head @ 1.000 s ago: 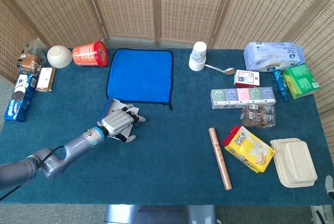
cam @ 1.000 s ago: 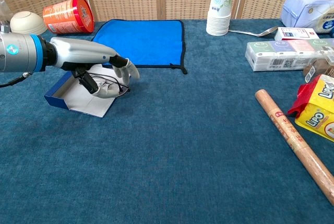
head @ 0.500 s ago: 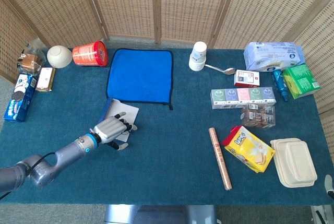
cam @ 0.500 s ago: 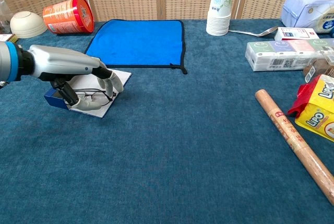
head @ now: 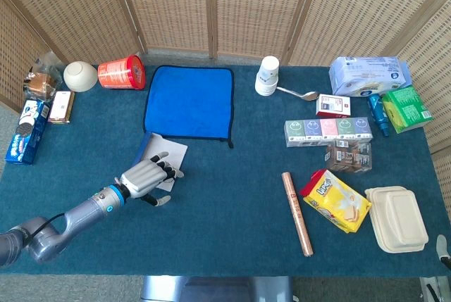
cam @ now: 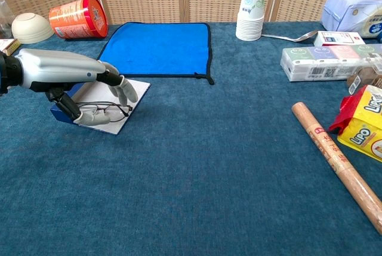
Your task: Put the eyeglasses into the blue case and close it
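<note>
The blue case (cam: 113, 126) lies open on the table, white lining up, just in front of the blue cloth (cam: 158, 47). The eyeglasses (cam: 112, 110) rest folded on that lining. My left hand (cam: 77, 77) hovers over the case's left part with its fingers (cam: 126, 92) spread and lifted off the glasses; the thumb lies low beside their left end. In the head view the left hand (head: 146, 177) covers the lower half of the case (head: 172, 153) and hides the glasses. My right hand just shows at the right edge of the head view.
A red can (head: 121, 72) and a white bowl (head: 80, 75) stand at the back left, with snack packs along the left edge. Paper cups (head: 267, 75), boxes, a brown roll (head: 297, 212) and a yellow snack pack (head: 336, 200) fill the right half.
My left hand carried the glasses toward me and left onto the open case, then lifted its fingers off them. The glasses now lie on the lining.
</note>
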Controlling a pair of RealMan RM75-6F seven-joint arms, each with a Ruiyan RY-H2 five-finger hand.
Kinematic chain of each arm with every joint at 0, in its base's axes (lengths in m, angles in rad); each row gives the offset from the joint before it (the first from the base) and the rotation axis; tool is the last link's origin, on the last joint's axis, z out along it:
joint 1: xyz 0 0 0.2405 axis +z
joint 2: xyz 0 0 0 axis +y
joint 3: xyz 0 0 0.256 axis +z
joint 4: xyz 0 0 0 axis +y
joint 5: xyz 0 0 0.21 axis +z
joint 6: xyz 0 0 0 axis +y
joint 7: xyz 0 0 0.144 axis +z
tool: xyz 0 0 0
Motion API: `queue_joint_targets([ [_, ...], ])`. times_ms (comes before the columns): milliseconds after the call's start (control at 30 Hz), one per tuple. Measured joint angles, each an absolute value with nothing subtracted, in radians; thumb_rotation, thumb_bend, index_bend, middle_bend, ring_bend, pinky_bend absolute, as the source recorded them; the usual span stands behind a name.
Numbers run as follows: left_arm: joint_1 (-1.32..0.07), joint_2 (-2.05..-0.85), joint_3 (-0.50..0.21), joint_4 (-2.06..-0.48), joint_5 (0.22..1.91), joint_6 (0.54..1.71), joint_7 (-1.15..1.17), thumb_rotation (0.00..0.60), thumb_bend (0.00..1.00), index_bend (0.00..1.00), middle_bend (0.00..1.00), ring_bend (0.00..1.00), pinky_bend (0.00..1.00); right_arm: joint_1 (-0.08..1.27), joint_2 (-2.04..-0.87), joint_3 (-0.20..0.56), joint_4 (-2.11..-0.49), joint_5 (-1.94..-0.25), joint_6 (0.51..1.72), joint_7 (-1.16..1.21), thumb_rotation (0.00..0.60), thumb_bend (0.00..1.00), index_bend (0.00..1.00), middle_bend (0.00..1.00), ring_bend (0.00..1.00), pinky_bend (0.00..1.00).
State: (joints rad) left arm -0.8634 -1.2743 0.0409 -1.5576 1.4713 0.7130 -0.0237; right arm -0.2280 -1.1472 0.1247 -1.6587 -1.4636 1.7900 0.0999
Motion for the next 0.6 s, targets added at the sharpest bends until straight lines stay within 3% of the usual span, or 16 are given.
queue_joint_targets([
  [300,-0.852,-1.277,0.071,-1.556,1.495,0.707,-0.007,0.374,0.36,0.23,0.31,0.17,0.0,-0.23,-1.15,0.123,-1.643,-1.465,1.792,0.12,0.6,0.37,0.0,0.03,0.0,0.06],
  [600,-0.846,-1.331,0.044,-1.51,1.438,0.711,0.092,0.369,0.36,0.18,0.27,0.07,0.0,-0.234,-1.155,0.123,-1.633,-1.462,1.795,0.132,0.6,0.37,0.0,0.03,0.0,0.06],
])
